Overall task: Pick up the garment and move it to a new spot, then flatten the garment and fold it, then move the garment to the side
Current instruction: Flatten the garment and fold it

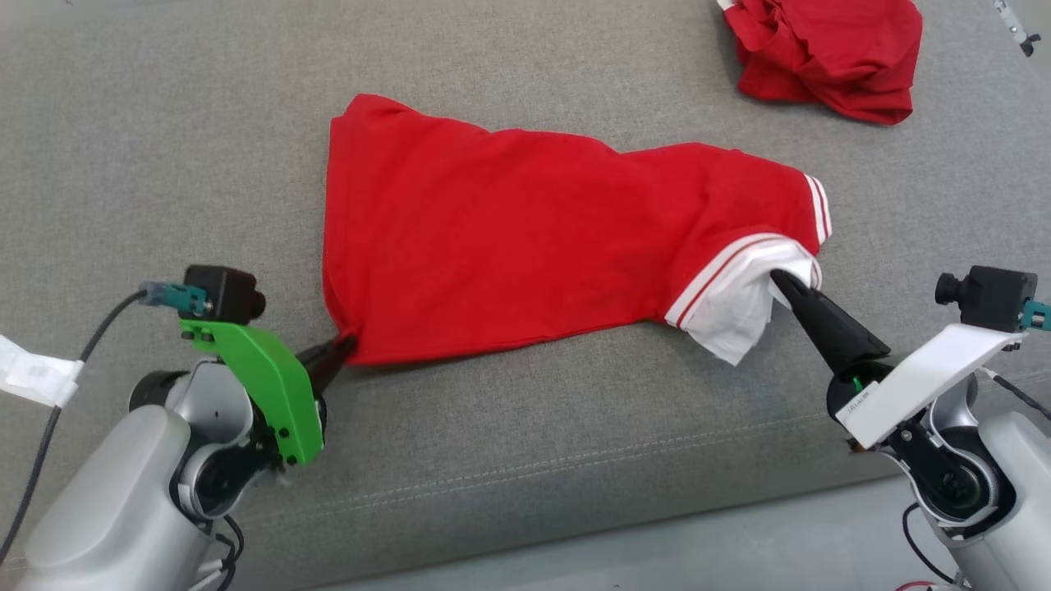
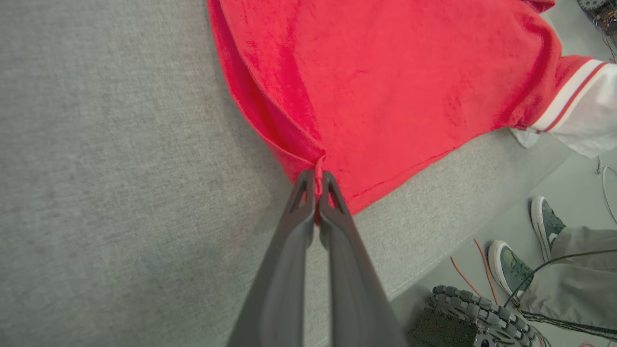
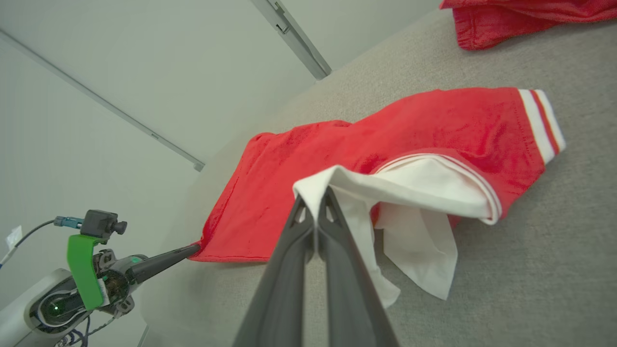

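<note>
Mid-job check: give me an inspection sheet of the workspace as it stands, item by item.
Surface: grey upholstered cushion, stitched seam along its near edge.
Job's things: red shirt spread sideways, mostly flat with some wrinkles; its white collar is pulled out at the robot's right end.
Clutter: crumpled red garment at the far right, apart from the shirt.
Grippers: left gripper shut on the shirt's near hem corner; right gripper shut on the collar.
Cables: black cable with a white tag beside the left arm; orange wires on the floor.
Surroundings: a person's shoes on the floor beside the cushion; pale wall beyond.
</note>
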`<state>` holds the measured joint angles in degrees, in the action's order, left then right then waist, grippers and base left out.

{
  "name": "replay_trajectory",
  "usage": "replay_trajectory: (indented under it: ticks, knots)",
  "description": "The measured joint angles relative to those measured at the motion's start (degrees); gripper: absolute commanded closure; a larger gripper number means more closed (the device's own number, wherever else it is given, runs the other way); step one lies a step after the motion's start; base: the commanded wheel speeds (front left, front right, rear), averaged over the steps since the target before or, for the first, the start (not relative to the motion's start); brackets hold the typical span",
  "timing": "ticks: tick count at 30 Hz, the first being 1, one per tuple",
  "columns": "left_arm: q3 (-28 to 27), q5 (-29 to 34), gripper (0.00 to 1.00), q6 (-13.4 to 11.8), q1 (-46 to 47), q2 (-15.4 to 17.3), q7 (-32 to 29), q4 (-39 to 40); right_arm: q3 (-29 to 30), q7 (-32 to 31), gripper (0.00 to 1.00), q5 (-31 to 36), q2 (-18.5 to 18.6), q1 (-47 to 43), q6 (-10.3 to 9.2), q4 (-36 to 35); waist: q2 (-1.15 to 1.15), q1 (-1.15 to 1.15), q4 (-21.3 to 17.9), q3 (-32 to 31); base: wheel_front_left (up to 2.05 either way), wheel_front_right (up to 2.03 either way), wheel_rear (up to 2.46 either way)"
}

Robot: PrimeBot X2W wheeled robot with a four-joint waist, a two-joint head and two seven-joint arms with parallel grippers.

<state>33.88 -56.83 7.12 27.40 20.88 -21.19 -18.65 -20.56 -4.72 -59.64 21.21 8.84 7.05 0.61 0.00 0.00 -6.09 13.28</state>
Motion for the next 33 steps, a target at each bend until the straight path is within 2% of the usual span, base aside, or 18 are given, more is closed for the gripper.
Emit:
replay_trajectory:
  ticks: [3, 6, 10, 13, 14, 18, 22, 24, 26, 28, 29, 31, 33]
  knots:
    - [1.7, -1.0, 1.0, 0.0, -2.0, 1.8, -4.1, 2.6, -0.9, -4.2, 1.0, -0.5, 2.8, -0.1, 0.0, -0.4, 0.0, 0.0, 0.3, 1.3, 0.0, 0.0, 0.0]
    - [1.4, -4.7, 1.0, 0.0, -1.8, 2.2, -8.0, 4.2, -1.8, -7.5, 1.0, -2.5, 2.8, 2.1, 0.0, -1.4, 0.0, 0.0, 0.4, 3.0, 0.0, 0.0, 0.0]
    - [0.0, -8.6, 1.0, 0.0, 1.7, 2.3, -14.0, 2.6, -2.3, -11.8, 1.0, -3.9, 2.4, 12.6, 0.0, -0.3, 0.0, 0.0, 0.5, 5.7, 0.0, 0.0, 0.0]
    - [-2.3, -11.0, 1.0, -0.3, 9.5, 2.5, -18.0, 0.2, -2.1, -15.4, 1.0, -4.1, 1.4, 22.9, -0.05, 2.6, 0.0, 0.0, 0.4, 7.9, 0.0, 0.0, 0.0]
    - [-3.1, -10.6, 1.0, -1.1, 12.7, 2.6, -18.3, -0.5, -1.9, -16.2, 1.0, -4.1, 0.8, 26.4, -0.49, 3.6, 0.0, 0.0, 0.4, 8.7, 0.0, 0.0, 0.0]
    - [-9.7, -5.4, 1.0, -4.9, 27.9, 4.1, -13.9, -1.8, 1.6, -16.0, 1.0, -3.3, -3.6, 41.9, -3.71, 6.0, 0.0, 0.01, 0.2, 11.8, 0.0, 0.0, 0.0]
    - [-16.0, -1.5, 1.0, -5.5, 43.8, 3.7, -5.9, 1.6, 9.1, -9.6, 1.0, -1.2, -6.9, 57.6, -7.16, 6.1, 0.0, 0.01, 0.0, 15.0, 0.0, 0.0, 0.0]
    - [-18.2, -0.5, 1.0, -5.5, 50.3, 3.2, -2.8, 3.5, 13.7, -4.8, 1.0, 0.1, -7.1, 64.3, -7.8, 5.0, 0.0, 0.01, 0.0, 16.6, 0.0, 0.0, 0.0]
    - [-20.9, 0.0, 1.0, -5.0, 54.4, 2.7, 0.8, 4.2, 16.1, 0.3, 1.0, 1.6, -7.1, 70.0, -6.87, 4.2, 0.0, 0.0, 0.1, 18.2, 0.0, 0.0, 0.0]
    - [-21.6, 0.0, 1.0, -3.6, 55.3, 2.5, 3.2, 3.4, 17.1, 5.4, 1.0, 2.9, -7.7, 72.8, -4.52, 4.3, 0.0, 0.01, 0.4, 19.5, 0.0, 0.0, 0.0]
    - [-21.6, 0.0, 1.0, -3.6, 55.3, 2.5, 3.2, 3.4, 17.1, 5.4, 1.0, 2.9, -7.7, 72.8, -4.52, 4.3, 0.0, 0.01, 0.4, 19.5, 0.0, 0.0, 0.0]
    - [-20.9, 0.0, 1.0, -2.4, 53.8, 2.3, 4.2, 1.0, 16.1, 8.6, 1.0, 4.2, -8.3, 72.8, -2.11, 5.2, 0.0, 0.01, 0.9, 20.3, 0.0, 0.0, 0.0]
    - [-20.0, -0.1, 1.0, -1.5, 50.5, 2.0, 5.1, -1.1, 13.6, 9.4, 1.0, 4.4, -8.4, 70.7, -0.75, 7.6, 0.0, 0.01, 1.5, 20.5, 0.0, 0.0, 0.0]
